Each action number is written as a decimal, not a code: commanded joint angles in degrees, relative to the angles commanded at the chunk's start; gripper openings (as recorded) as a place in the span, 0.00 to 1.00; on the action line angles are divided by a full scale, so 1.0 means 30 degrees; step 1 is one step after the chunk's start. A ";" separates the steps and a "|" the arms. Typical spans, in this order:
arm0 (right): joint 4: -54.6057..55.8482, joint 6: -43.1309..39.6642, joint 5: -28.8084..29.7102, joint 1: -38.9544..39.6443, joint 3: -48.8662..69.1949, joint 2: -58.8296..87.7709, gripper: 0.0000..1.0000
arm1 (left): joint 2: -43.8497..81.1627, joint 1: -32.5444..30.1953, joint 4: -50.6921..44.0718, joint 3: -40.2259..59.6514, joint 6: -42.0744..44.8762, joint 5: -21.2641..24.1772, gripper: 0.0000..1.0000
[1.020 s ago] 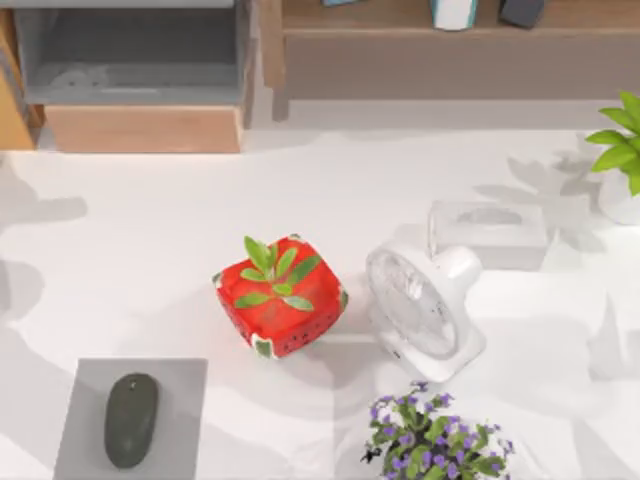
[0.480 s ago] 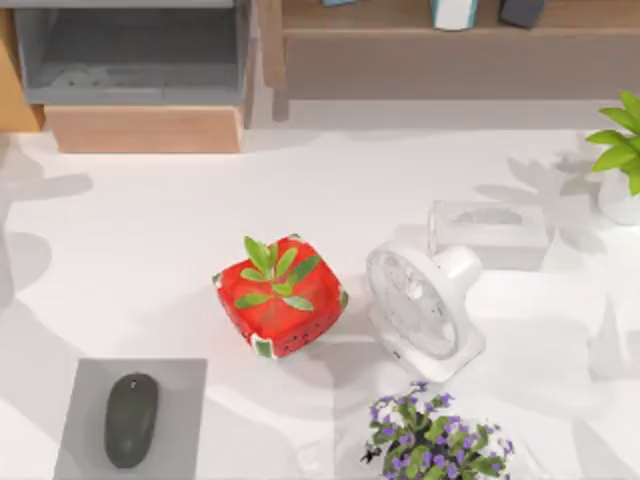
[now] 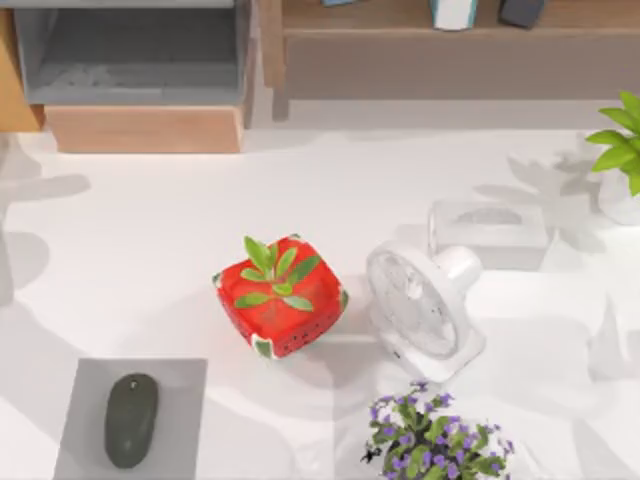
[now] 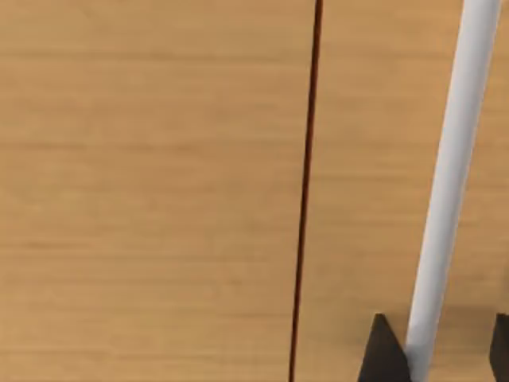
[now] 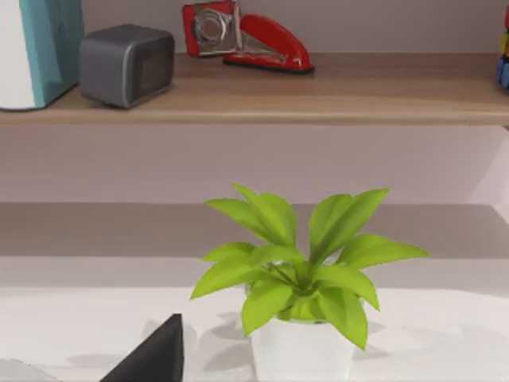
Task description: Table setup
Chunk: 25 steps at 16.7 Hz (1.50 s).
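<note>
A red strawberry-patterned pot (image 3: 281,300) with a small green plant stands at the table's middle. Right of it a white desk fan (image 3: 422,305) leans, and behind the fan lies a white tissue box (image 3: 488,232). A dark mouse (image 3: 131,419) rests on a grey pad (image 3: 180,385) at the front left. My left gripper (image 4: 441,358) is open, facing a wooden panel (image 4: 151,191) with a white bar (image 4: 449,183) in line with the gap. A dark part of my right gripper (image 5: 155,356) sits before a leafy plant in a white pot (image 5: 298,346).
A purple-flowered plant (image 3: 435,440) stands at the front edge. The leafy plant (image 3: 622,150) is at the far right. A grey open cabinet (image 3: 130,60) and a wooden shelf (image 3: 450,40) line the back. On the shelf are a red stapler (image 5: 246,36) and a grey box (image 5: 126,64).
The shadows along the table's left edge have shifted a little. None of the things on the table has moved.
</note>
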 joint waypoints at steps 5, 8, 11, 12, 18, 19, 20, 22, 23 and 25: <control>0.0000 0.0000 0.0000 0.0000 0.0000 0.0000 1.00 | 0.0000 0.0000 0.0000 0.0000 0.0000 0.0000 0.98; 0.0000 0.0000 0.0000 0.0000 0.0000 0.0000 1.00 | 0.0000 0.0000 0.0000 0.0000 0.0000 0.0000 1.00; 0.0000 0.0000 0.0000 0.0000 0.0000 0.0000 1.00 | 0.0000 0.0000 0.0000 0.0000 0.0000 0.0000 1.00; 0.0000 0.0000 0.0000 0.0000 0.0000 0.0000 1.00 | 0.0000 0.0000 0.0000 0.0000 0.0000 0.0000 1.00; 0.0000 0.0000 0.0000 0.0000 0.0000 0.0000 1.00 | -0.0263 0.0349 0.0366 -0.1376 -0.0043 0.0225 1.00; 0.0000 0.0000 0.0000 0.0000 0.0000 0.0000 1.00 | -0.0498 0.0460 0.0621 -0.1869 -0.0032 0.0330 1.00; 0.0000 0.0000 0.0000 0.0000 0.0000 0.0000 1.00 | -0.0728 0.0578 0.0891 -0.2378 -0.0023 0.0442 1.00; 0.0000 0.0000 0.0000 0.0000 0.0000 0.0000 1.00 | -0.1095 0.0795 0.1395 -0.3287 -0.0005 0.0658 1.00; 0.0000 0.0000 0.0000 0.0000 0.0000 0.0000 1.00 | -0.1199 0.0874 0.1577 -0.3612 0.0002 0.0740 1.00; 0.0000 0.0000 0.0000 0.0000 0.0000 0.0000 1.00 | -0.1237 0.0923 0.1683 -0.3814 0.0006 0.0790 1.00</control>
